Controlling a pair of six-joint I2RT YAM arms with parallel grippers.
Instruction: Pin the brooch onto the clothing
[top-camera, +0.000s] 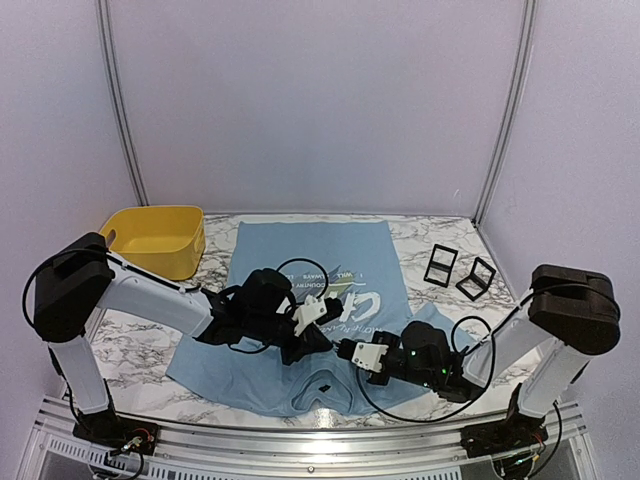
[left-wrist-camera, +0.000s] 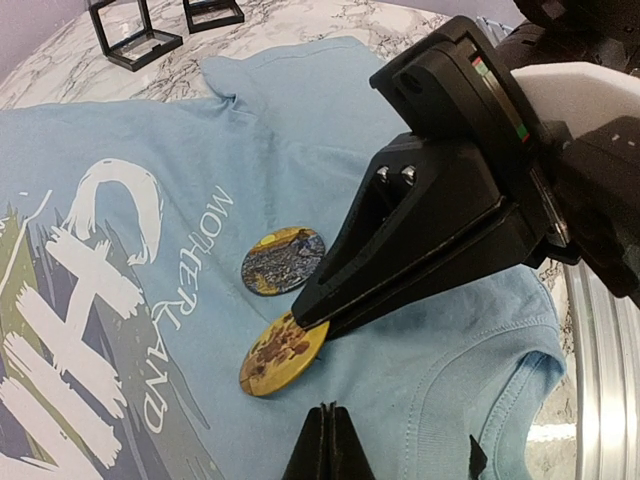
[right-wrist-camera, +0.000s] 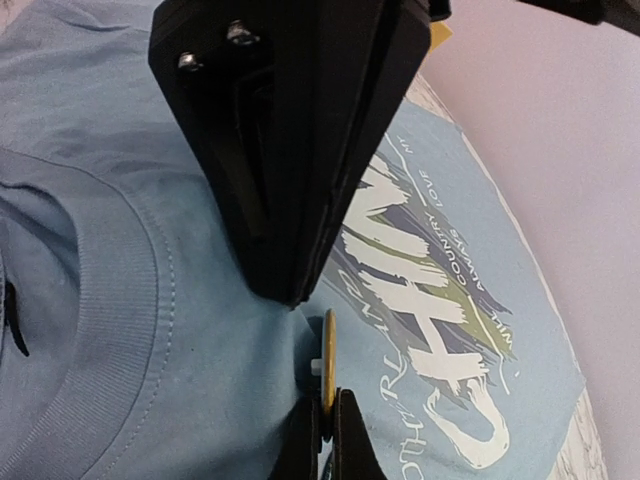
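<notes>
The clothing (top-camera: 300, 250) is a light blue T-shirt lying flat, collar toward me, with white lettering (right-wrist-camera: 440, 300) on the chest. My right gripper (right-wrist-camera: 328, 398) is shut on the rim of a round yellow brooch (left-wrist-camera: 283, 352), holding it tilted with its far edge on the fabric just below the collar. A short white stub on its back faces the cloth. My left gripper (left-wrist-camera: 327, 406) is shut, its tips down on the shirt right beside the brooch, nothing visible between them. From above, both grippers (top-camera: 318, 340) (top-camera: 342, 349) meet over the chest.
A second round, dark brooch (left-wrist-camera: 283, 260) lies flat on the shirt by the lettering. A yellow bin (top-camera: 155, 240) stands at the back left. Two small black frames (top-camera: 445, 265) (top-camera: 477, 278) stand at the back right. A metal rail (top-camera: 320, 440) runs along the near edge.
</notes>
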